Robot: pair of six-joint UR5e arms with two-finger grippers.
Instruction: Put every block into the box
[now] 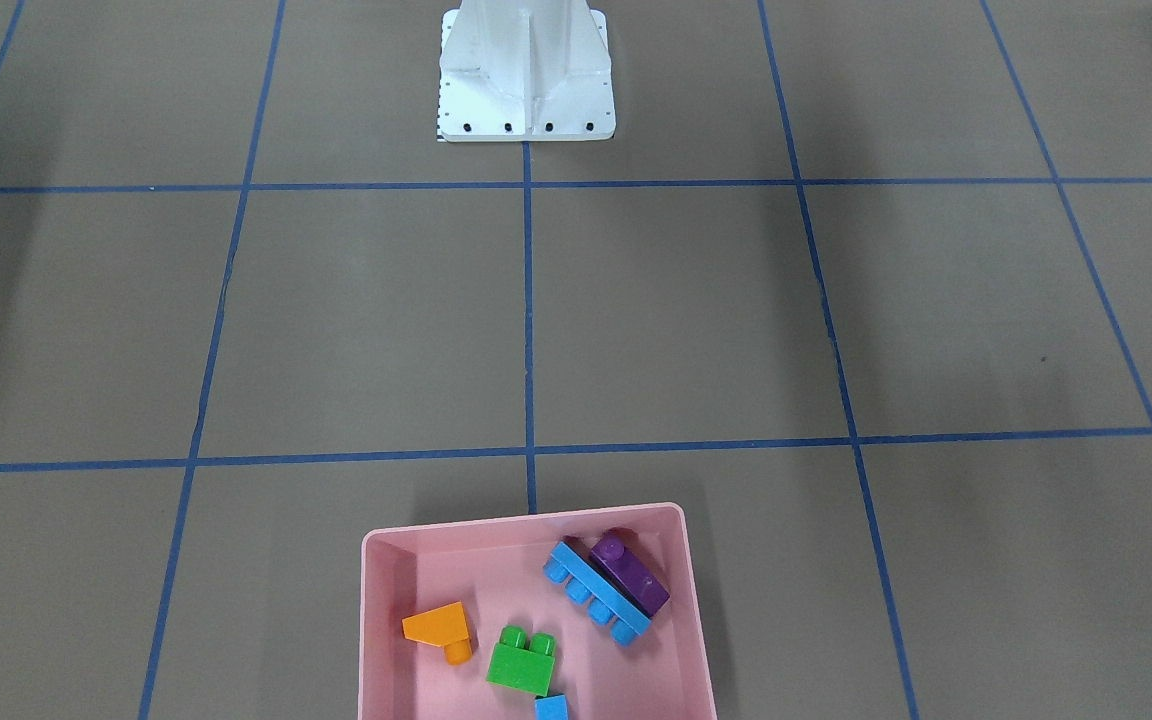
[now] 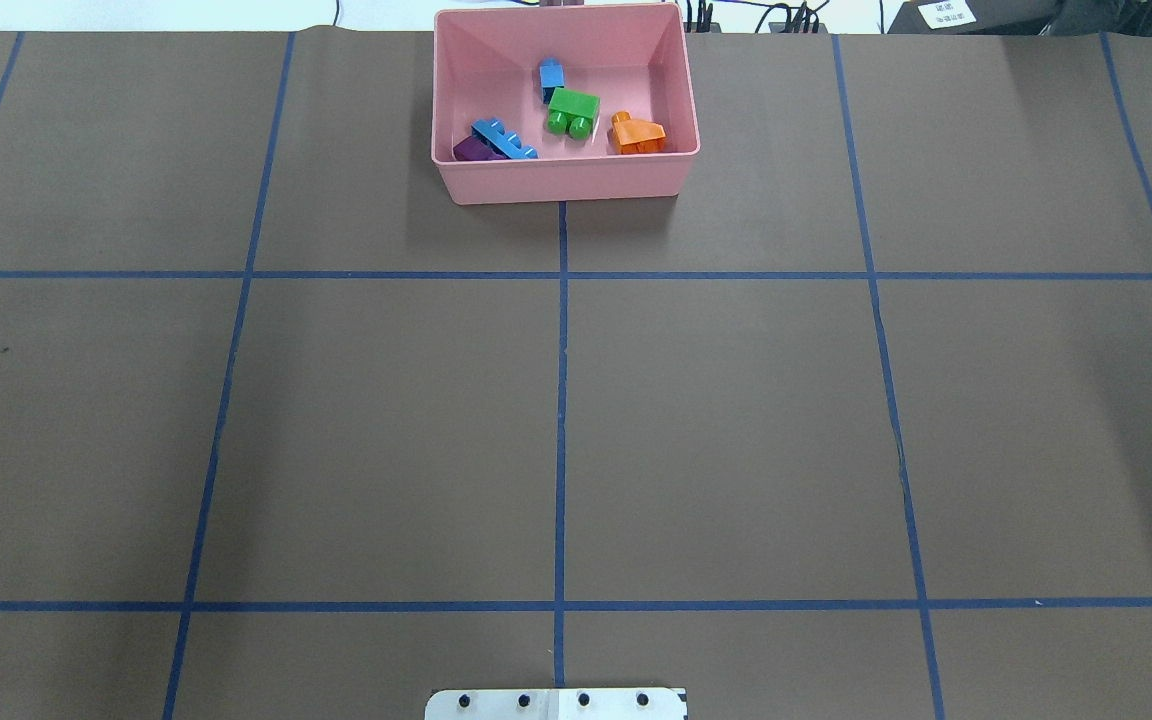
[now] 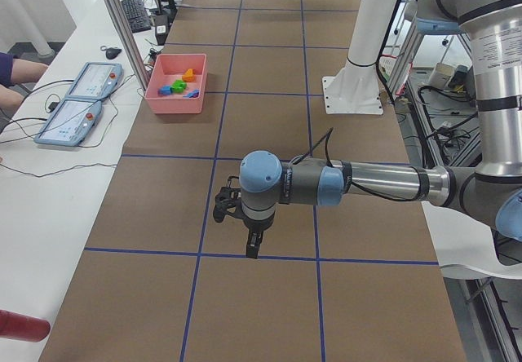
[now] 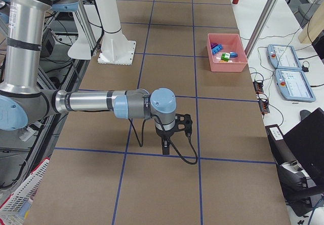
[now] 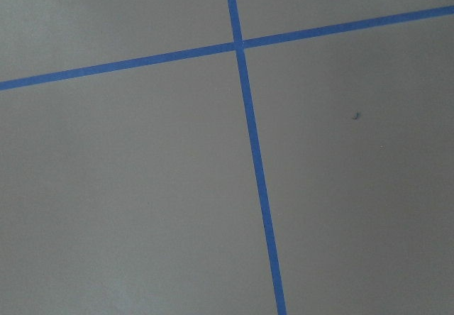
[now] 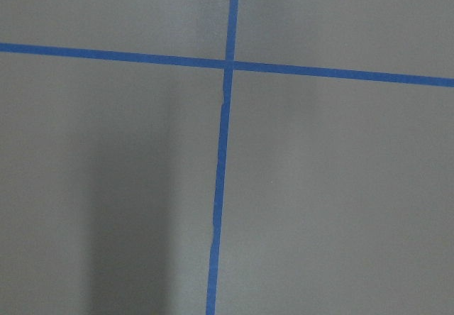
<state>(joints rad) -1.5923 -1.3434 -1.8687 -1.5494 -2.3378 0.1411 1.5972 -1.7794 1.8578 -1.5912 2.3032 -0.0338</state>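
Observation:
The pink box (image 2: 566, 182) stands at the table's far edge from the robot. All the blocks I see lie inside it: orange sloped block (image 2: 636, 133), green block (image 2: 573, 108), small blue block (image 2: 550, 76), and the long blue block (image 2: 503, 140) leaning on the purple block (image 2: 474, 150). My left gripper (image 3: 253, 248) and right gripper (image 4: 165, 148) show only in the side views. Both point down over bare table far from the box (image 3: 175, 101). I cannot tell whether either is open or shut. Both wrist views hold only brown mat and blue tape lines.
The white metal base (image 2: 556, 703) stands at the robot's side of the table. Two control tablets (image 3: 77, 109) with cables lie on a white side bench beyond the box, where a person's arm (image 3: 16, 70) rests. A laptop (image 4: 304, 149) sits at that bench's end.

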